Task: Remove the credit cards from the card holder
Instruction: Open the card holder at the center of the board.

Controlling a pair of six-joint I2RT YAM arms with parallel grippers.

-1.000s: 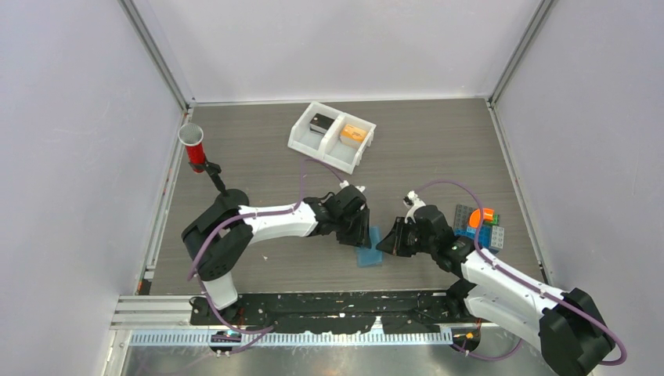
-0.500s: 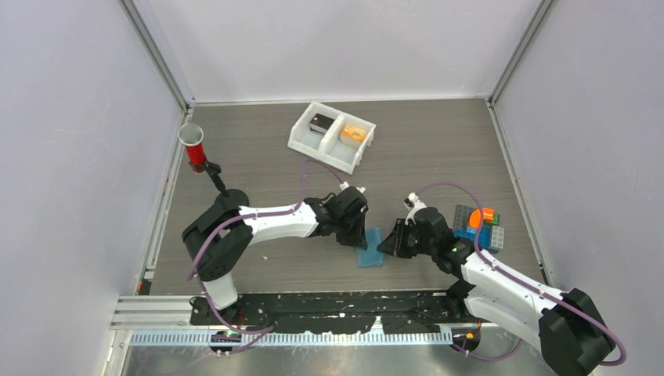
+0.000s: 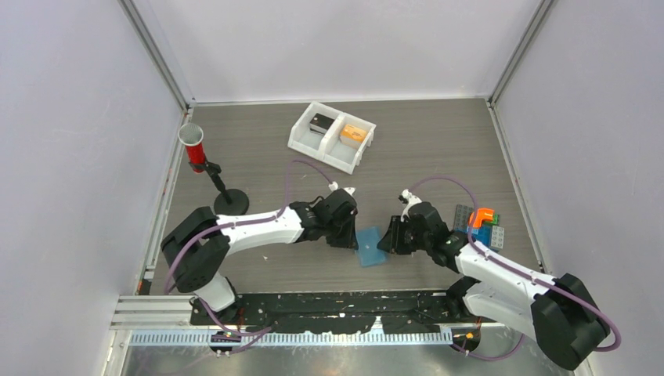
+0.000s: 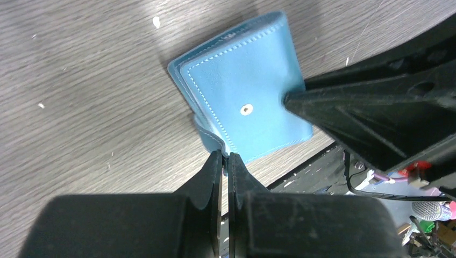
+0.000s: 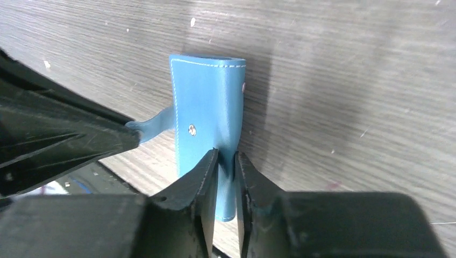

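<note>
Folded card holder (image 5: 207,107), inside hidden, near edge behind right fingers (image 5: 199,188), tray (image 3: 317,154) contents indistinct

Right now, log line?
left hand: pinching card holder | right hand: releasing opposite edge | state: closed | credit cards: not visible

text: none legible | card holder (image 4: 244,105): plain stitching, snap stud | tray contents: perhaps labelled, too small

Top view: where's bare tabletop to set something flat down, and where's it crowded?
Widest bare patch: far right, between the white tray and the right wall, beyond the toy bricks. A smaller one lies between the red cup stand and the tray. Crowded at centre, where left gripper clamps and right gripper releases the card holder.
</note>
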